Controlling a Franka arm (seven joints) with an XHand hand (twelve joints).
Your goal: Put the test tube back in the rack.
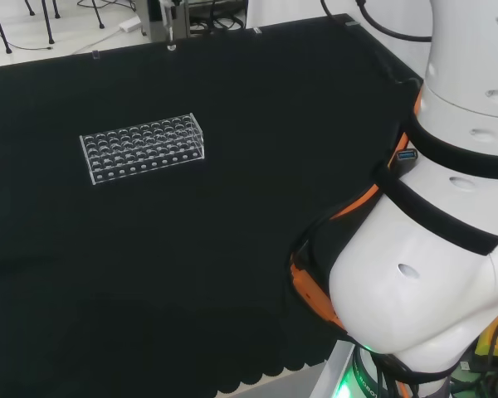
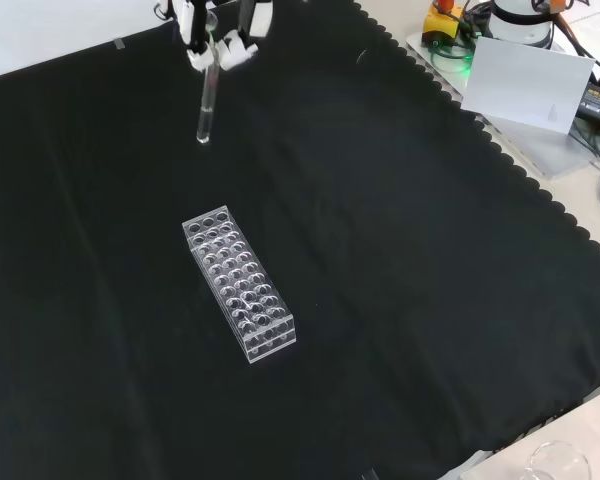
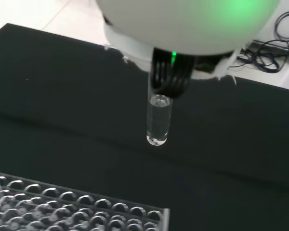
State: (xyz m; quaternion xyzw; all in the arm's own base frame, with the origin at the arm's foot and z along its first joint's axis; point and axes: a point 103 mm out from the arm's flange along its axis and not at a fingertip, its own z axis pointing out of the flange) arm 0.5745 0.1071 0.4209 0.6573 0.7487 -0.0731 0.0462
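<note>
A clear test tube (image 2: 207, 100) hangs upright above the black cloth, held at its top by the hand (image 2: 220, 30), whose fingers pinch it. In the wrist view the test tube (image 3: 158, 120) points down from between dark fingers (image 3: 167, 77), with its round bottom free in the air. The clear plastic rack (image 2: 240, 283) with several rows of holes stands on the cloth, nearer the front camera than the tube and well below it. In the head view the rack (image 1: 143, 148) sits at the left middle. The rack's edge (image 3: 77, 209) shows close by in the wrist view.
The arm's white links (image 1: 432, 249) stand at the head view's right. In the front view a white sheet (image 2: 528, 85) and cables lie beyond the cloth's scalloped edge at upper right, and a clear glass piece (image 2: 560, 465) sits at the lower right corner.
</note>
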